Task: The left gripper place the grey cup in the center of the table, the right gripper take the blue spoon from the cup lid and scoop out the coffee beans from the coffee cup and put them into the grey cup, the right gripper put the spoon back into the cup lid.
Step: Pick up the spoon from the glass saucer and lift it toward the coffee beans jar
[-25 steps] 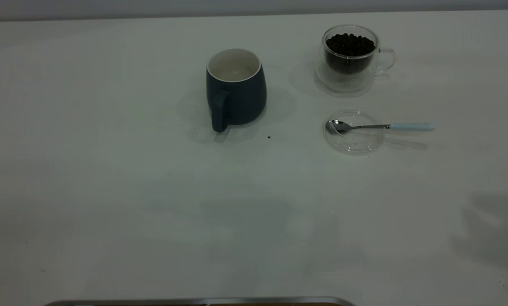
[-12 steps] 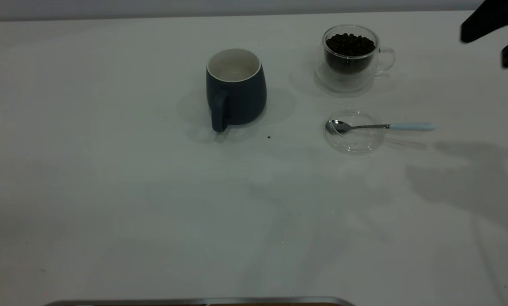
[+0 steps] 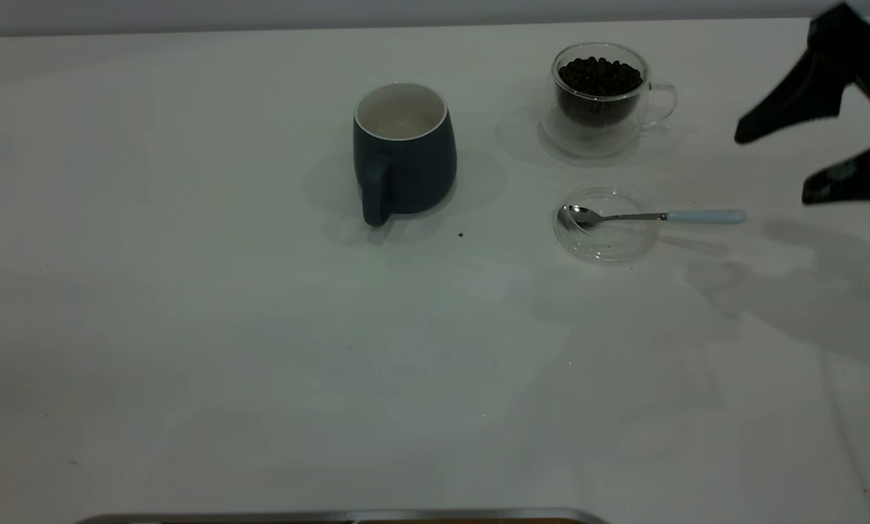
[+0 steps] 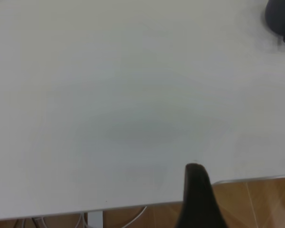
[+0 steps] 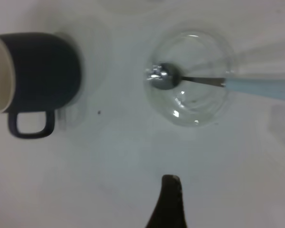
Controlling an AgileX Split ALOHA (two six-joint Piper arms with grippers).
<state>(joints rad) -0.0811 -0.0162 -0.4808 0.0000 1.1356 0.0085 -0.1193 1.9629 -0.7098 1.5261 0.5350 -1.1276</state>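
Right gripper (image 3: 784,167): your claw hangs with fingers spread, empty, above the table (image 3: 260,327) at its right edge.
Blue spoon (image 3: 653,216): bowl in the cup lid (image 3: 606,240), handle tip near your claw.
Grey cup (image 3: 404,156): upright, mid-table.

Showing the right gripper (image 3: 790,167): matte black with a pale patch on one finger, two tapering pointed fingers (image 3: 788,102) widening toward a blocky black body. Appearing in each wrist view as one dark, round-tipped finger (image 5: 170,202), without visible markings.
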